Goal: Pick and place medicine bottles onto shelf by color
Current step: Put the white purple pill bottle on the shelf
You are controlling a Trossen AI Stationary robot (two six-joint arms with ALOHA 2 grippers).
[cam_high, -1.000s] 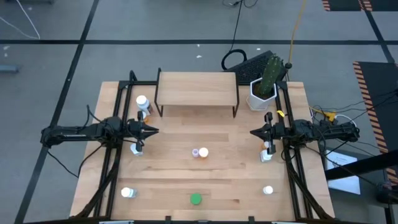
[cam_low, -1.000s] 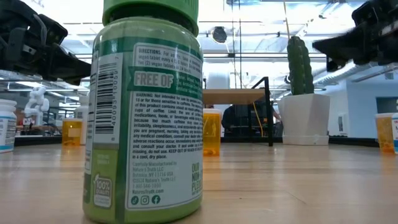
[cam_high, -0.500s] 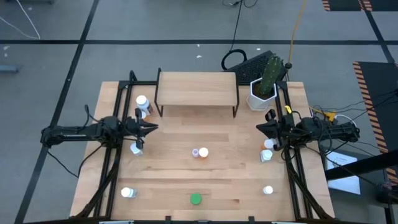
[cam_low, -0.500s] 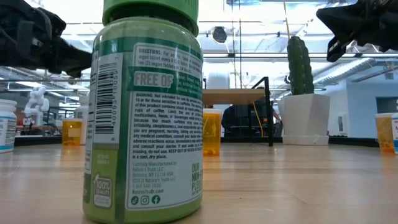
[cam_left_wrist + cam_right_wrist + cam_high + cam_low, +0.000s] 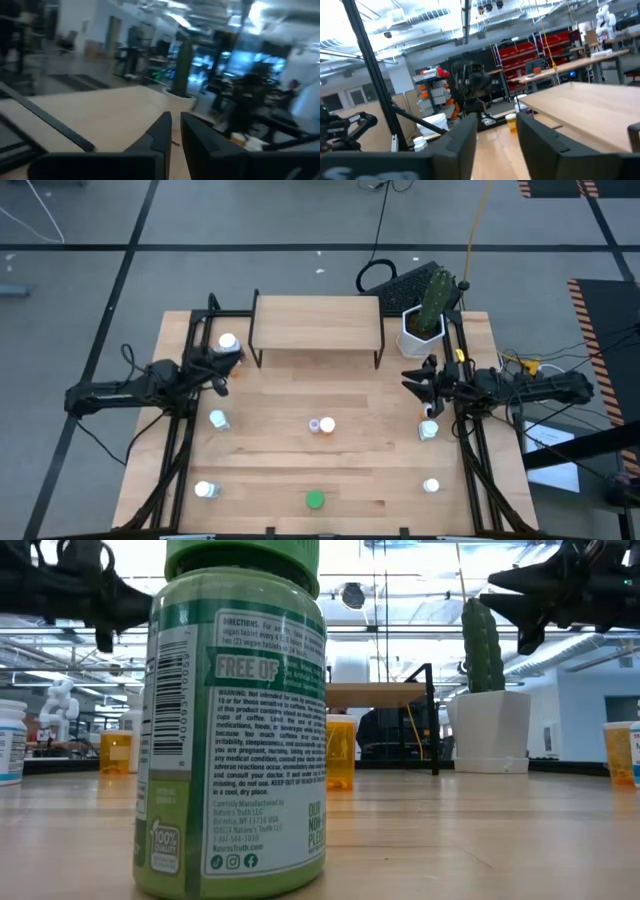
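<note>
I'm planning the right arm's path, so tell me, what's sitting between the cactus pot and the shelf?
Nothing. In the high view the tabletop between the cactus pot and the shelf is bare wood; the right gripper hangs nearer than both.

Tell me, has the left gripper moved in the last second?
Yes. In the high view the left gripper has swung from mid-table toward the shelf, now beside the white-capped bottle near the shelf's left legs.

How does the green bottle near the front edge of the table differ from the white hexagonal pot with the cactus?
The green bottle is a round cylinder with a green cap; the white pot is hexagonal and open, holding a cactus. The bottle bears printed text and a barcode; the pot is plain. The bottle stands at the table's front edge; the pot stands at the back, right of the shelf. Both stand upright.
</note>
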